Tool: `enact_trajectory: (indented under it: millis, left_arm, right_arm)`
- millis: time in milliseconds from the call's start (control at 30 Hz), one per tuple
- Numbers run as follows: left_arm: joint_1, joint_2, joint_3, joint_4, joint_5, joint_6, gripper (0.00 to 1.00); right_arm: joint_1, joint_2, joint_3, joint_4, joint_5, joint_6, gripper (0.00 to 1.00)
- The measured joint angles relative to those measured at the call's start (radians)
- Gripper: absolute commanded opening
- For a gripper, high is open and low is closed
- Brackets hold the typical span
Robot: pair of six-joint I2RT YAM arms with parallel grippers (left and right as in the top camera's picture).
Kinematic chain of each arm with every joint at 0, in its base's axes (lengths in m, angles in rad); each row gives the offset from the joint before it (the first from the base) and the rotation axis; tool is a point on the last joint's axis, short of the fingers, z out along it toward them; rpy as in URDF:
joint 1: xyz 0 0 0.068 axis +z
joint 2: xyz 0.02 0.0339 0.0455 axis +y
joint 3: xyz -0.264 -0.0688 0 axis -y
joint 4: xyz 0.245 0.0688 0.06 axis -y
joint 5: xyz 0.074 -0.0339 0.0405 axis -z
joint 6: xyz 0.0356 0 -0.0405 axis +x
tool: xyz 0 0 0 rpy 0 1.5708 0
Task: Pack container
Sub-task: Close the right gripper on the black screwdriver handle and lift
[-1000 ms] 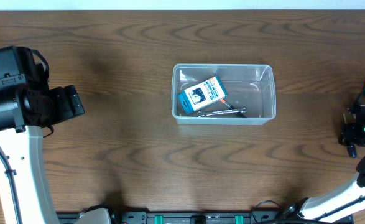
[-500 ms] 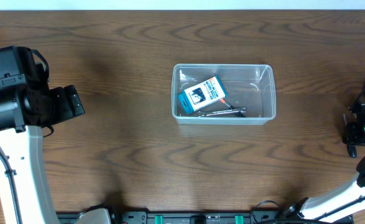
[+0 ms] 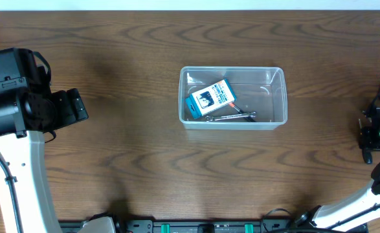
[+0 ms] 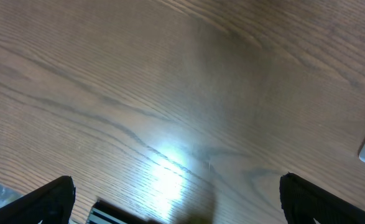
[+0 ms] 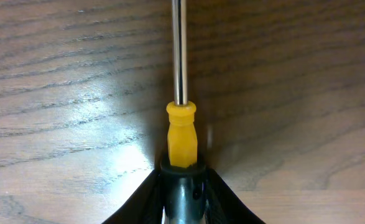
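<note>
The clear plastic container (image 3: 270, 97) sits on the wooden table (image 3: 144, 168) between the two arms, well apart from both grippers. Inside it, toward the end nearer the left gripper, a blue and white packet (image 3: 211, 97) lies tilted. A metal wrench (image 3: 232, 117) lies just beside the packet along the wall nearest the robot's base.

The right gripper (image 5: 182, 186) is far out to the container's other side, at the table's edge. It is pinched around the black handle of a screwdriver (image 5: 181, 134). The tool's yellow collar and thin steel shaft run straight out ahead of the fingers and low over the wood. Whether the tip touches the table cannot be told.

The left gripper (image 4: 182, 205) hangs above bare table, its two black fingers (image 4: 51, 199) spread wide with nothing between them. In the left wrist view only a corner of the container shows, off ahead of the fingers at the picture's right edge. In the overhead view this gripper points mostly down at the table.
</note>
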Motion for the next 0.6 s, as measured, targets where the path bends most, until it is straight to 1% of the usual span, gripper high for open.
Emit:
enact_trajectory:
  millis: [100, 333, 433, 600]
  left_arm:
    - [0.0, 0.0, 0.0, 0.0, 0.0, 0.0, 0.98]
    - [0.0, 0.0, 0.0, 0.0, 0.0, 0.0, 0.98]
    - [0.0, 0.0, 0.0, 0.0, 0.0, 0.0, 0.98]
    - [0.0, 0.0, 0.0, 0.0, 0.0, 0.0, 0.98]
  right_arm:
    - [0.012, 0.0, 0.0, -0.001, 0.0, 0.0, 0.19]
    - [0.059, 0.0, 0.043, -0.033, 0.0, 0.0, 0.16]
    - [0.084, 0.0, 0.088, -0.051, 0.0, 0.011, 0.15]
    - [0.146, 0.002, 0.208, -0.119, -0.001, 0.026, 0.16]
